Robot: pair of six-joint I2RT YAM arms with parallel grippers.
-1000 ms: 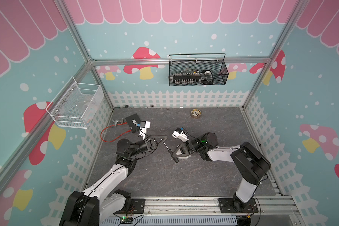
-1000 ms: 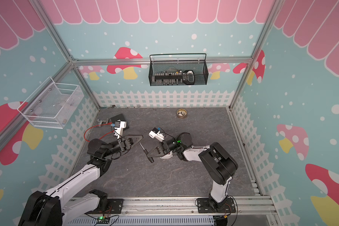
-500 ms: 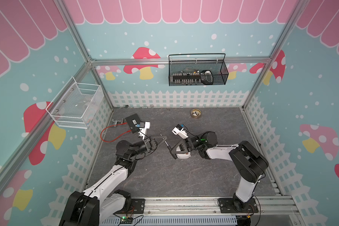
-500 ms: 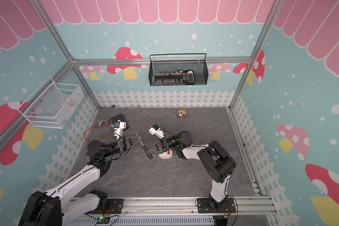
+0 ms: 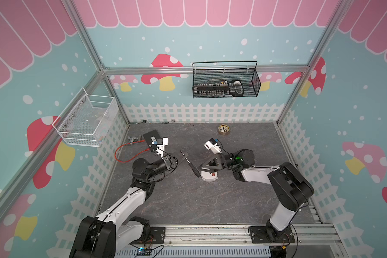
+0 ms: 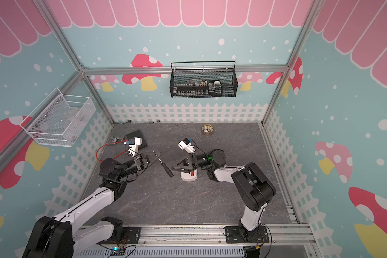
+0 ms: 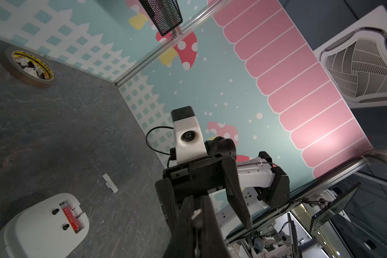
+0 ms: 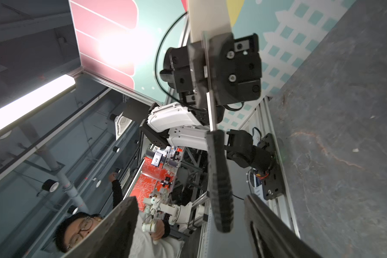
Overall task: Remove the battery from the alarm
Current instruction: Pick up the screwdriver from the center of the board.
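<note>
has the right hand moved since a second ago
Yes: the right hand has opened off the screwdriver and drawn back slightly, toward the tape roll.

Both arms reach toward each other, left fingers [image 7: 210,223] pinched together, right fingers [image 8: 268,225] spread wide.

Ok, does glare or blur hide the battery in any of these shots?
Left wrist view: no, the battery reads sharp in the alarm, evenly lit. Right wrist view: glare washes out the pink wall; the screwdriver shows, no battery. Both top views: even light, battery just a red speck.
</note>
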